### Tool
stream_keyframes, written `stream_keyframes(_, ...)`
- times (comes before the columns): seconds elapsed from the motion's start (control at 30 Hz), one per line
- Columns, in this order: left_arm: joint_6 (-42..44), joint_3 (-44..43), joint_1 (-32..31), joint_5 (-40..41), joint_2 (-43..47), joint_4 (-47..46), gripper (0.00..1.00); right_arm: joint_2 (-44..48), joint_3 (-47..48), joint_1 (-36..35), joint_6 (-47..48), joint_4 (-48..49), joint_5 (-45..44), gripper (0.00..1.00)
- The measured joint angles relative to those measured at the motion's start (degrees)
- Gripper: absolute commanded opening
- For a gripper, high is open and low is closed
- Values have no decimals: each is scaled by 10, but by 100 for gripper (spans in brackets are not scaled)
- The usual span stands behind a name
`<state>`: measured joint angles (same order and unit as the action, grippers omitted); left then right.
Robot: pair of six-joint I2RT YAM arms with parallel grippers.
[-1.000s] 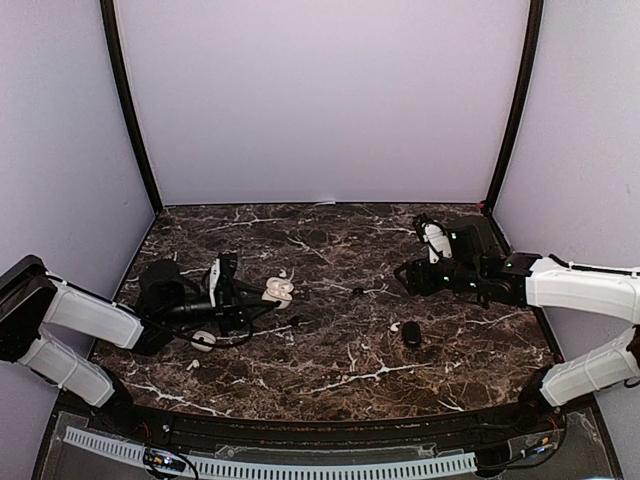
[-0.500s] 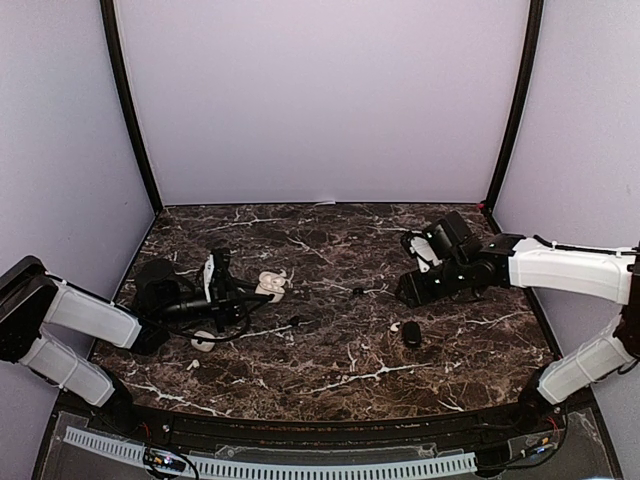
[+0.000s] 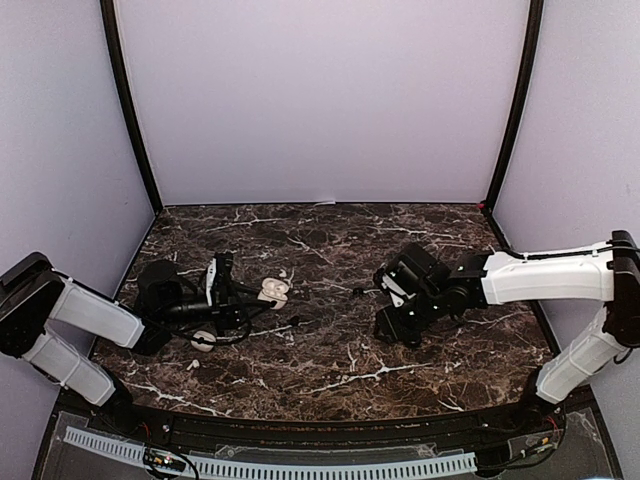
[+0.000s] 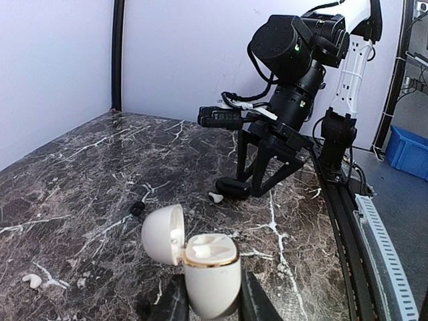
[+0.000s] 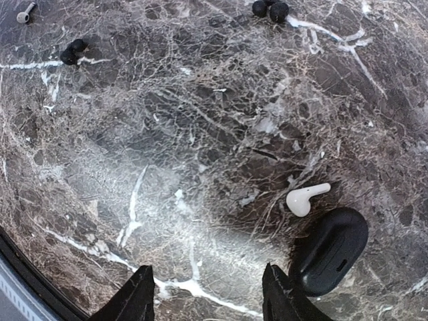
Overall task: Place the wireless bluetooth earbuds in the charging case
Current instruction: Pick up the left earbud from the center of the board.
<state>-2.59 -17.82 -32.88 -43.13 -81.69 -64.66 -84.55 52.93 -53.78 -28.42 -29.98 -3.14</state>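
Nearby, a white earbud (image 5: 306, 198) is lying on the counter (image 5: 167, 134) just beside a black case (image 5: 331, 251), with the right gripper (image 5: 207, 294) hovering spread and pointing down next to them, while the left gripper (image 4: 212, 304) is pinching an open white case (image 4: 210, 264).

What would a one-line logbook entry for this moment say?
left gripper: shut on open white case | right gripper: open, hovering beside black case | white earbud: loose by black case

Glossy white plastic case (image 4: 211, 273), polished marble table (image 4: 80, 164)
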Motion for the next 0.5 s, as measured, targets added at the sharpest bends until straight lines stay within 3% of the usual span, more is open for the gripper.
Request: stream_keyframes(0.5,0,-3,0,-9,-17,-4,18,-2,-20,-9,-26,44,37,55)
